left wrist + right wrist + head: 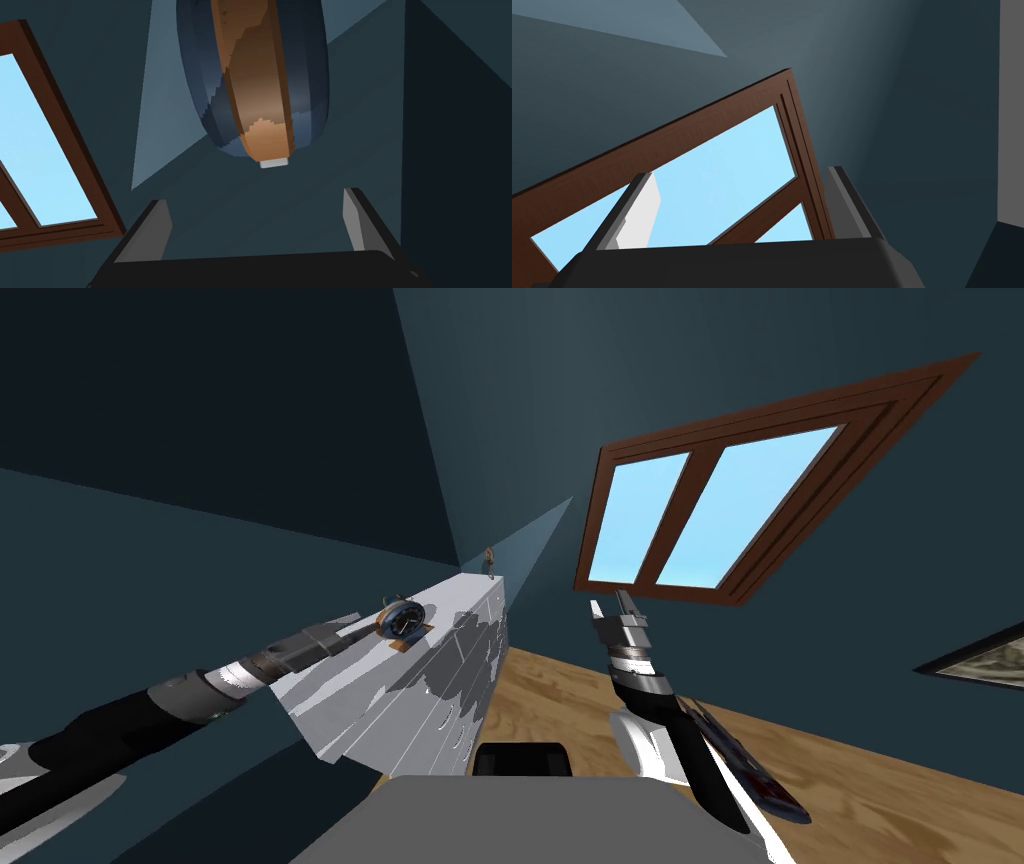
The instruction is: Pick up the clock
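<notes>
The clock (403, 618) is round and dark blue with a brown rim and base. It stands on top of a white chest of drawers (440, 688), near the front edge of the top. My left arm reaches over the chest, and my left gripper (368, 624) sits right beside the clock. In the left wrist view the clock (252, 75) looms just beyond the fingertips, its brown band facing me. My left gripper (255, 220) is open, with nothing between its fingers (356, 220). My right gripper (612, 608) is raised beside the chest and stands open (737, 210) and empty.
A small figurine (489, 558) stands at the far end of the chest top. A brown-framed window (720, 508) is set in the dark blue wall behind. Wooden floor (560, 698) runs to the right of the chest, and a picture frame (975, 660) hangs at the far right.
</notes>
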